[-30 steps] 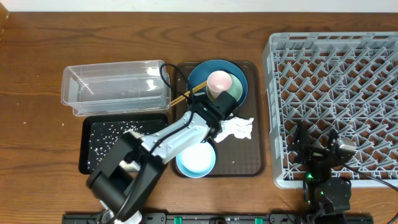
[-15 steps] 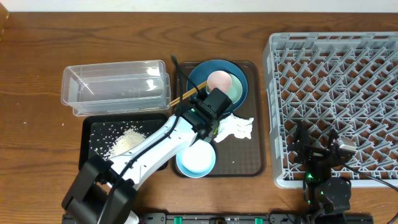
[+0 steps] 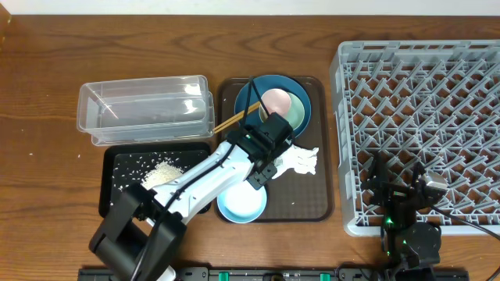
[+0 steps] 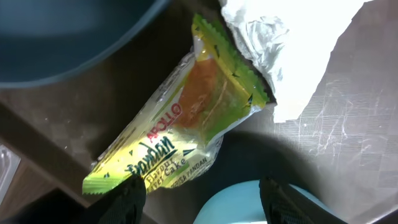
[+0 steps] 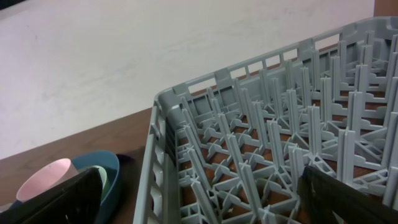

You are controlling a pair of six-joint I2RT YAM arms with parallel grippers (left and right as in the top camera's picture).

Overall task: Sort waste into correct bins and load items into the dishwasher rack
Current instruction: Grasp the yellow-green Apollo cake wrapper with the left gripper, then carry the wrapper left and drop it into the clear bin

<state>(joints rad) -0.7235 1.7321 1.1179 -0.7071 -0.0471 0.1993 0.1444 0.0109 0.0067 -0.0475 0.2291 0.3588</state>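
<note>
Left gripper [image 4: 200, 186]: hangs just above the wrapper [image 4: 180, 127], jaws open, grips nothing.
Wrapper: lies on the brown tray [image 3: 320, 199], low end between the two fingers [image 4: 127, 202].
Napkin [image 4: 292, 56]: touches the wrapper at its 1 o'clock.
Plate [image 3: 269, 83]: sits at 12 o'clock on the brown tray, with the cup [image 3: 275, 101] in the green bowl [image 3: 297, 115] on it.
White bowl [image 3: 242, 203]: sits at 6 o'clock on the brown tray.
Tub [image 3: 144, 109]: stands at 9 o'clock from the plate.
Black tray [image 3: 117, 204]: lies at 6 o'clock from the tub, with rice [image 3: 160, 173] in it.
Rack [image 3: 422, 78]: fills the table's 3 o'clock side.
Right gripper [image 5: 199, 180]: hangs at the rack's 6 o'clock edge, jaws wide open, holds nothing.
</note>
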